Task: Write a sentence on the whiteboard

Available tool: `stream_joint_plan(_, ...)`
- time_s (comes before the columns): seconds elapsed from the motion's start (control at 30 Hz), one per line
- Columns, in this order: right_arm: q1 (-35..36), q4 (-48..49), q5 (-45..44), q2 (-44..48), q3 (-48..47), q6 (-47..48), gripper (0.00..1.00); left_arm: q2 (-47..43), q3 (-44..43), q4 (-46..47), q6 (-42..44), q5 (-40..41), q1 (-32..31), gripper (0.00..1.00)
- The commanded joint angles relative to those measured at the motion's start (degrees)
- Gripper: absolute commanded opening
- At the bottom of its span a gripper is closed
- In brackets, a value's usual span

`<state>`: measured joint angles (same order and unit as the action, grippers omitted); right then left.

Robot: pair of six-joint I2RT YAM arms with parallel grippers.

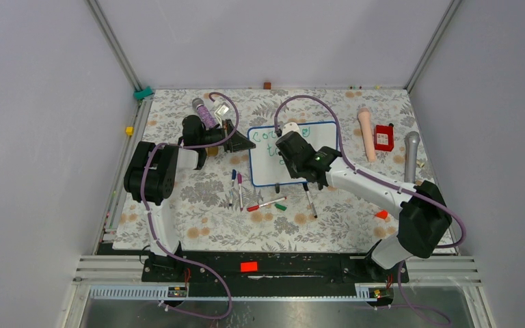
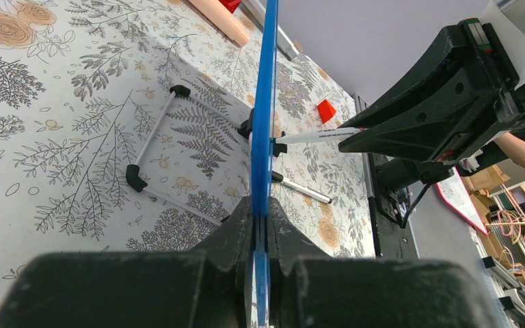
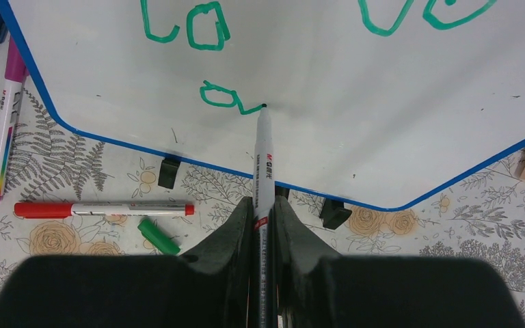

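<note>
Left wrist view: the left claw [image 2: 261,212] clenches the whiteboard [image 2: 265,102] by its blue frame; the board stands edge-on ahead, its face hidden. Right wrist view: the right claw [image 3: 263,208] grasps a marker [image 3: 264,150], tip touching the board just ahead. The sentence [image 3: 222,96] is cut off, with only green fragments showing.

We observe a floral-patterned tabletop [image 1: 342,225] enclosed by plain pale grey walls [image 1: 266,41], which are joined at aluminium corner rails [image 1: 113,42]. We note even, diffuse lighting throughout.

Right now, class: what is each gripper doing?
Left gripper: closed on the whiteboard.
Right gripper: closed on a marker, tip touching the board.
</note>
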<state>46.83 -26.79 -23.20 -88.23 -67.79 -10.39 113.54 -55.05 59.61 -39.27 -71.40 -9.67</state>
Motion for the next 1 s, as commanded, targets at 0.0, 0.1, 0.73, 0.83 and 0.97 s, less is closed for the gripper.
stream_joint_plan(0.0,-1.7,1.7,-2.7,1.4,-2.8,-0.1,0.0,-0.2,-1.6,3.2,1.1,-4.0,-0.3,0.0)
stream_joint_plan(0.1,-1.7,1.6,-2.2,3.1,-2.8,0.2,0.0,-0.2,-1.6,3.1,1.2,-4.0,-0.4,0.0)
stream_joint_plan(0.73,-3.2,0.9,6.7,16.4,8.4,0.9,0.0,-0.7,0.1,3.2,1.4,-3.6,-0.4,0.0)
stream_joint_plan(0.83,-3.2,2.9,5.8,19.4,11.0,0.2,0.0,-1.2,1.8,5.6,0.9,-2.8,-0.4,0.0)
stream_joint_plan(0.97,-3.2,2.1,6.4,20.3,11.7,0.3,0.0,-1.7,3.1,6.8,0.4,-2.3,-0.5,0.0)
